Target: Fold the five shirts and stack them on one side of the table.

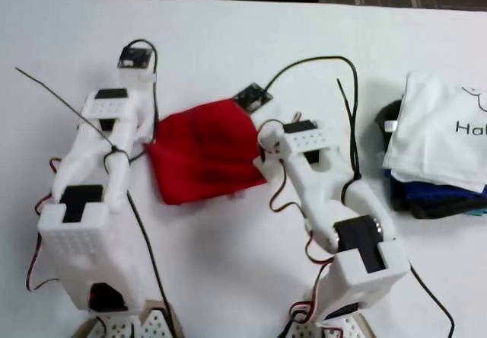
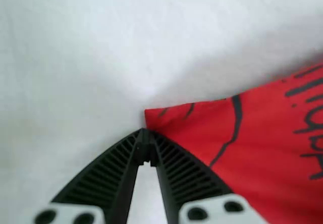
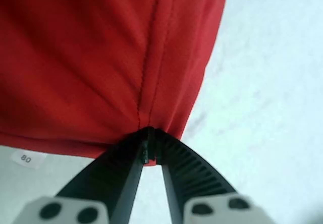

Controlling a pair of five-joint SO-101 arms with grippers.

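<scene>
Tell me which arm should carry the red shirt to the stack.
Right, probably: the right gripper is shut on the red shirt, and that arm stands nearer the stack of folded shirts.

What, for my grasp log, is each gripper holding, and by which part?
Both hold the red shirt: the left gripper pinches a corner, the right gripper the edge at a seam.
</scene>
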